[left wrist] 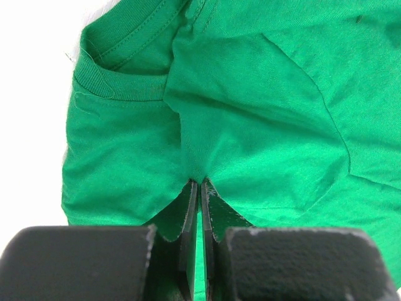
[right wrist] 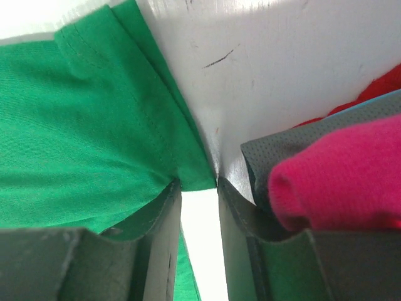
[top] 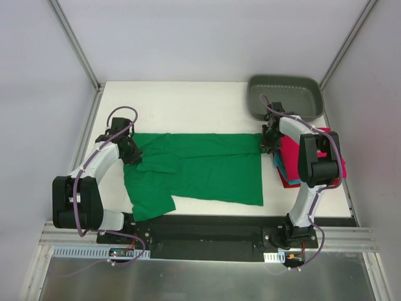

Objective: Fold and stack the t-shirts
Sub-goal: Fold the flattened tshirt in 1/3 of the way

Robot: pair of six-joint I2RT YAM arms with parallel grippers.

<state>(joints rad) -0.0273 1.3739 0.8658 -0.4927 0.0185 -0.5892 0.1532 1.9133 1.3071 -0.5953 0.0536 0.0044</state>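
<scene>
The green t-shirt [top: 207,166] lies spread across the middle of the bench [top: 188,106], its collar toward 9 o'clock. The left hand [left wrist: 199,183] is pressed together, pinching a fold of the green cloth just beside the collar. The right hand [right wrist: 199,182] sits at the shirt's 3 o'clock hem corner with its fingers spread, one against the hem and bare bench showing between them. Just beside it, further toward 3 o'clock, lies a stack of folded t-shirts [top: 289,157], crimson-pink on top. A grey tray [top: 285,97] stands at 1 o'clock.
</scene>
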